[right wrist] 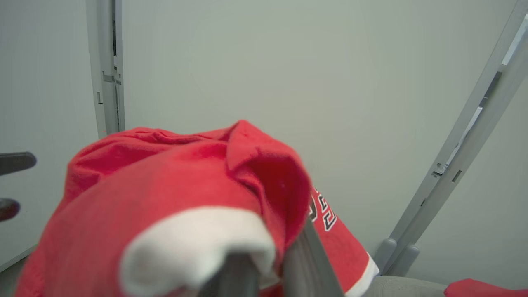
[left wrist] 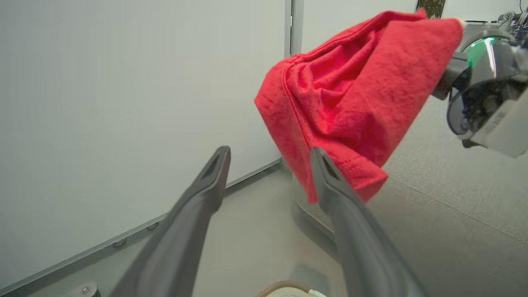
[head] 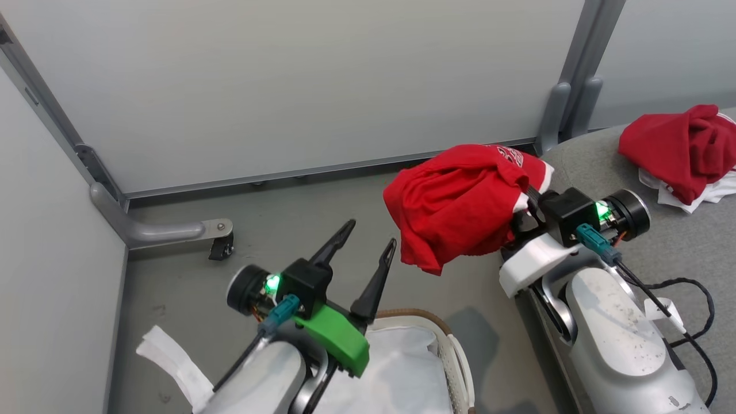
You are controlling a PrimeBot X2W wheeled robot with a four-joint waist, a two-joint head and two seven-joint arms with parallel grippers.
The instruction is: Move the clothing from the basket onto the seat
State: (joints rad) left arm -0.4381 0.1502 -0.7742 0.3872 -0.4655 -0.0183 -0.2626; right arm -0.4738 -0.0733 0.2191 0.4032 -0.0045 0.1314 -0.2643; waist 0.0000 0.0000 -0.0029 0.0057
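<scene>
The head view looks forward and down from high up onto the grey floor (head: 276,201), the pale partition wall (head: 287,86) and the rounded grey woven sofa seat (head: 678,247) at right; the left wrist view faces along the left claw (left wrist: 269,152) toward the wall's foot; the right wrist view sits close behind the crumpled red jersey garment (right wrist: 165,185), facing the wall; all 3 views share that garment.

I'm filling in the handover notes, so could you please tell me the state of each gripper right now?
Left gripper: open, holding nothing.
Right gripper: closed on the red jersey.
</scene>
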